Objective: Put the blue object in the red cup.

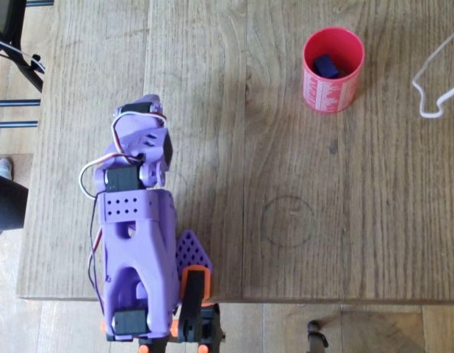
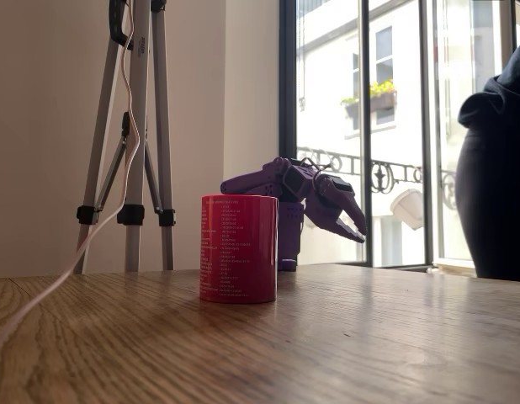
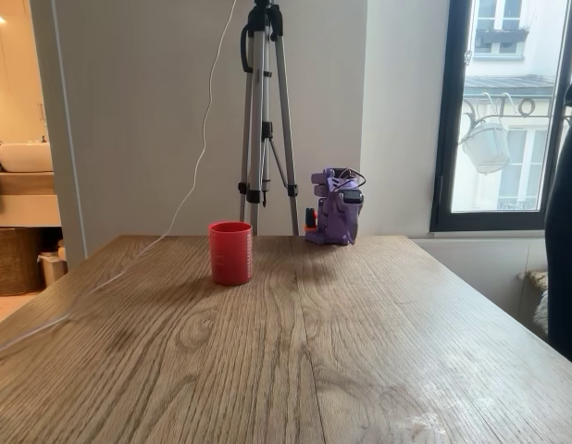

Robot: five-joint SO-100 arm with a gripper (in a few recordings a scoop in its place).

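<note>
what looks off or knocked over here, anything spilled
Nothing stands out. The red cup stands upright on the table with the blue object inside it, and the purple arm's gripper hangs clear of both.

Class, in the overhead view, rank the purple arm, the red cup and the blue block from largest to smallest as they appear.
1. The purple arm, by far the largest, though it may sit nearer the camera.
2. The red cup.
3. The blue block, smallest, lying inside the cup and partly hidden by its wall.
</note>
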